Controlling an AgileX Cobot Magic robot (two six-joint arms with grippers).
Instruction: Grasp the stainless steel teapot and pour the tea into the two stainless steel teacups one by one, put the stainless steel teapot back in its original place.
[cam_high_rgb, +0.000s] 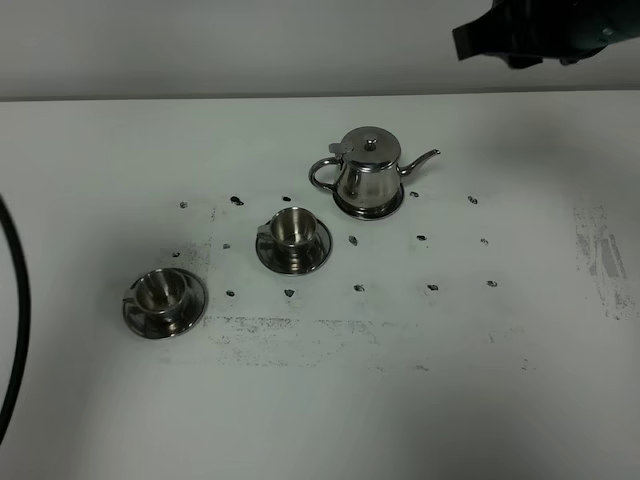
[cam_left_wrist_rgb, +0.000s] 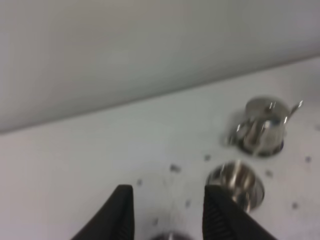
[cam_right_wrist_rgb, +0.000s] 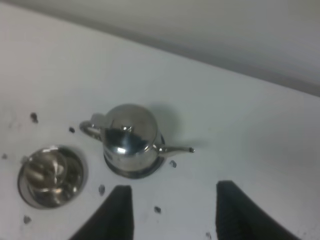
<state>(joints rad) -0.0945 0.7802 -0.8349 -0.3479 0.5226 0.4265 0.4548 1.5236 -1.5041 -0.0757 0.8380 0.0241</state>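
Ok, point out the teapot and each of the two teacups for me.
stainless steel teapot (cam_high_rgb: 365, 178): exterior high view, on its body.
middle teacup (cam_high_rgb: 293, 228): exterior high view, inside its bowl.
left teacup (cam_high_rgb: 162, 291): exterior high view, inside its bowl.

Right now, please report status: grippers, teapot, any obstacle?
Left gripper open, empty. Right gripper open, empty, teapot ahead. Teapot upright on table, untouched. Nearer teacup apart, handle side.

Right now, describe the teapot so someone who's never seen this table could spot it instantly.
On the white table, look behind and right of the middle teacup. The stainless steel teapot stands there; unlike that cup and the left teacup, it is taller, with a knobbed lid, loop handle and thin curved spout.
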